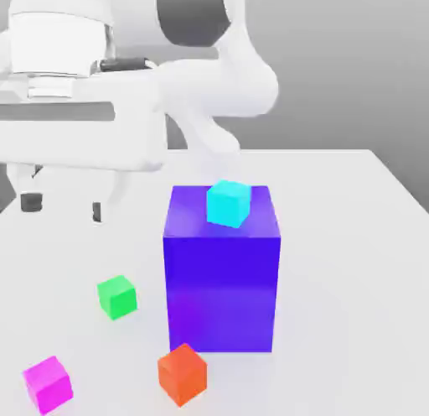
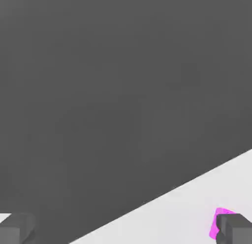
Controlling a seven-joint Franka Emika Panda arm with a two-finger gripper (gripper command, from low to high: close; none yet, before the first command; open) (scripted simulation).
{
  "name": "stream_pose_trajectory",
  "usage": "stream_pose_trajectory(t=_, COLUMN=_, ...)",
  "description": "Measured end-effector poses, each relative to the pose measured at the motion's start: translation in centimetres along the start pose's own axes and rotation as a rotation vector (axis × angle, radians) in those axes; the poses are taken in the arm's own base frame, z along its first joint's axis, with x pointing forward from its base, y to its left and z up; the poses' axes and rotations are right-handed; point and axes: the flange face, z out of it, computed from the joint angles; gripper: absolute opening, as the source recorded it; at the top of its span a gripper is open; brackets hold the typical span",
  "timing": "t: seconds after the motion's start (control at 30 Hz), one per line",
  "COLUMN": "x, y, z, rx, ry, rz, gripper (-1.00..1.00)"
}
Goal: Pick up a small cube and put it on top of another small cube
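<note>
The small magenta cube [image 1: 48,383] lies on the white table [image 1: 352,263] at the front of the exterior view's left. In the hand view a sliver of this small cube [image 2: 214,222] peeks out beside one fingertip [image 2: 237,229]. My gripper [image 1: 64,206] hangs well above the table at the exterior view's left, roughly above the magenta cube, open with nothing between its fingers. The same open gripper [image 2: 126,230] frames a wide gap in the hand view. A green cube [image 1: 116,296] and an orange-red cube [image 1: 182,373] also rest on the table.
A tall blue block [image 1: 222,280] stands mid-table with a cyan cube [image 1: 229,203] on its top. The white arm [image 1: 126,112] spans the upper left of the exterior view. The table's edge [image 2: 162,196] crosses the hand view against grey floor.
</note>
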Motion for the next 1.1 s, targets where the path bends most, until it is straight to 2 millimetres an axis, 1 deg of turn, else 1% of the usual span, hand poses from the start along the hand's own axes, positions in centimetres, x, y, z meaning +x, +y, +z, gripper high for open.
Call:
stream_pose_trajectory(t=0.07, x=1.5, y=1.6, z=3.5, rx=-0.050, ry=-0.012, rz=0.060, gripper=0.00)
stream_pose_trajectory(t=0.2, x=3.0, y=4.9, z=10.4, rx=-0.148, ry=-0.037, rz=0.155, gripper=0.00)
stream_pose_trajectory(t=0.3, x=4.1, y=8.3, z=15.2, rx=-0.224, ry=-0.050, rz=0.232, gripper=0.00)
stream_pose_trajectory(t=0.33, x=4.3, y=9.4, z=16.7, rx=-0.247, ry=-0.053, rz=0.255, gripper=0.00)
stream_pose_trajectory(t=0.37, x=4.4, y=10.1, z=18.2, rx=-0.258, ry=-0.054, rz=0.266, gripper=0.00)
stream_pose_trajectory(t=0.47, x=4.2, y=11.5, z=22.3, rx=-0.269, ry=-0.055, rz=0.276, gripper=0.00)
stream_pose_trajectory(t=0.5, x=4.1, y=11.9, z=23.5, rx=-0.269, ry=-0.056, rz=0.277, gripper=-1.00)
stream_pose_trajectory(t=0.67, x=4.1, y=11.8, z=23.5, rx=-0.269, ry=-0.055, rz=0.277, gripper=-1.00)
stream_pose_trajectory(t=0.7, x=4.0, y=12.0, z=24.1, rx=-0.269, ry=-0.055, rz=0.278, gripper=-1.00)
stream_pose_trajectory(t=0.73, x=4.1, y=11.9, z=23.7, rx=-0.269, ry=-0.055, rz=0.278, gripper=-1.00)
stream_pose_trajectory(t=0.8, x=4.3, y=11.4, z=21.8, rx=-0.270, ry=-0.055, rz=0.277, gripper=-1.00)
stream_pose_trajectory(t=0.87, x=4.5, y=10.7, z=19.3, rx=-0.269, ry=-0.055, rz=0.278, gripper=-1.00)
stream_pose_trajectory(t=0.9, x=4.5, y=10.9, z=18.1, rx=-0.271, ry=-0.053, rz=0.279, gripper=-1.00)
stream_pose_trajectory(t=1.0, x=3.9, y=13.1, z=15.3, rx=-0.280, ry=-0.037, rz=0.289, gripper=-1.00)
stream_pose_trajectory(t=1.1, x=2.9, y=15.7, z=12.9, rx=-0.285, ry=-0.027, rz=0.299, gripper=-1.00)
